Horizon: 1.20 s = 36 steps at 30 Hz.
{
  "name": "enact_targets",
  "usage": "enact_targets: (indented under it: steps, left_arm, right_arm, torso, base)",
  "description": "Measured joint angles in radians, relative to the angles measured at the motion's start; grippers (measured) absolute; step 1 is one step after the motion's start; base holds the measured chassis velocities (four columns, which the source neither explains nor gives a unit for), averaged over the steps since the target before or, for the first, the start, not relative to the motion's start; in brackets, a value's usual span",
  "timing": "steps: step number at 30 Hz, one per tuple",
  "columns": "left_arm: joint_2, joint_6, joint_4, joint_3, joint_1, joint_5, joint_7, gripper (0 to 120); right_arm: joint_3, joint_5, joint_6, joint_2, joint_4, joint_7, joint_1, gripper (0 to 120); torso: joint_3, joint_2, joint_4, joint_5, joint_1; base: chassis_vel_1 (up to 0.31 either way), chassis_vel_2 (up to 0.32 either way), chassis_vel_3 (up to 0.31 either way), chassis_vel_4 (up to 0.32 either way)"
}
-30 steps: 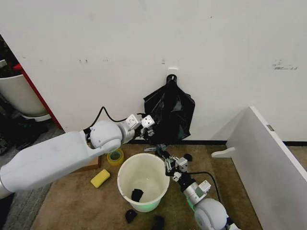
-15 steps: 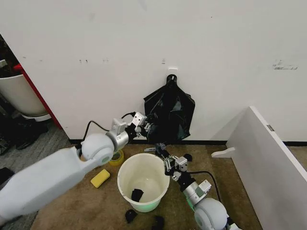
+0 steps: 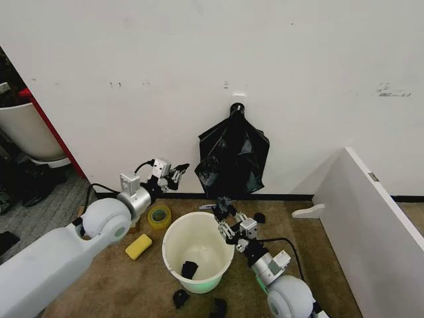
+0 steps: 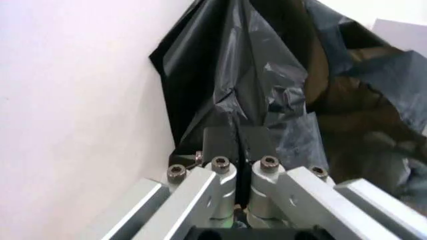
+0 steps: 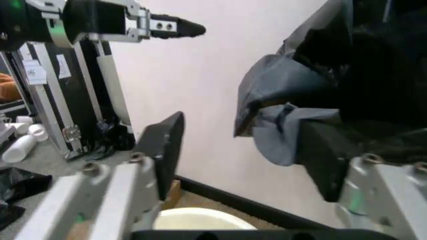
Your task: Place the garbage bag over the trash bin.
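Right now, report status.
Left pincer shut, short of crinkly black plastic garbage bag on wall. Right pincer open by round white plastic trash bin. Black scrap inside.

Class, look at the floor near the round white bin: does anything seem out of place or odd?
Yes. Small black scraps litter the carpet beside the round white plastic bin, and one black scrap lies inside it, though no liner is fitted yet.

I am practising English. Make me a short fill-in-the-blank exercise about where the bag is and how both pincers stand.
1. The glossy black plastic garbage bag hangs from a hook on the white ___.
2. The left pincer, apart from the bag, is ___.
3. The right pincer, near the rim of the round white plastic trash bin, is ___.
Missing words: wall; shut; open.
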<state>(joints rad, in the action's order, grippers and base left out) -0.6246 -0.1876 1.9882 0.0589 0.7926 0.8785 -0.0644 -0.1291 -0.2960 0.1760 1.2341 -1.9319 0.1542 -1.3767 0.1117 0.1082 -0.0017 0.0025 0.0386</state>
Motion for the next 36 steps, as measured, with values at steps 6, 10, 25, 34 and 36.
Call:
enact_targets:
  steps: [6, 10, 25, 34, 36]
  left_arm:
    - [-0.004, 0.031, -0.009, 0.170, -0.160, -0.230, 0.098, 10]
    - [-0.012, 0.040, -0.029, 0.321, -0.303, -0.271, 0.137, 22]
    - [-0.145, -0.214, -0.125, 0.682, -0.747, -0.194, 0.147, 76]
    - [-0.156, -0.342, -0.112, 0.720, -0.759, -0.168, 0.119, 100]
    - [-0.162, -0.345, -0.121, 0.720, -0.754, -0.168, 0.113, 99]
  right_arm:
    - [-0.014, 0.001, 0.000, -0.003, -0.013, 0.000, -0.021, 83]
    - [-0.016, 0.006, 0.001, -0.003, -0.014, 0.000, -0.025, 94]
    - [-0.050, -0.014, 0.009, 0.006, -0.021, 0.002, -0.035, 100]
    - [-0.043, -0.012, 0.013, 0.013, -0.024, 0.009, -0.038, 100]
    - [-0.042, -0.011, 0.013, 0.013, -0.026, 0.009, -0.039, 100]
  torso:
    - [0.000, 0.000, -0.0003, 0.0001, 0.000]
    - [0.000, 0.000, -0.0002, 0.0000, 0.000]
    - [0.000, 0.000, -0.0004, 0.0000, 0.000]
    - [0.000, 0.000, 0.0000, 0.0002, 0.000]
    - [0.000, 0.000, -0.0001, 0.0001, 0.000]
  base:
    - [0.000, 0.000, 0.000, 0.000]
    - [0.000, 0.000, 0.000, 0.000]
    - [0.000, 0.000, 0.000, 0.000]
    - [0.000, 0.000, 0.000, 0.000]
    - [0.000, 0.000, 0.000, 0.000]
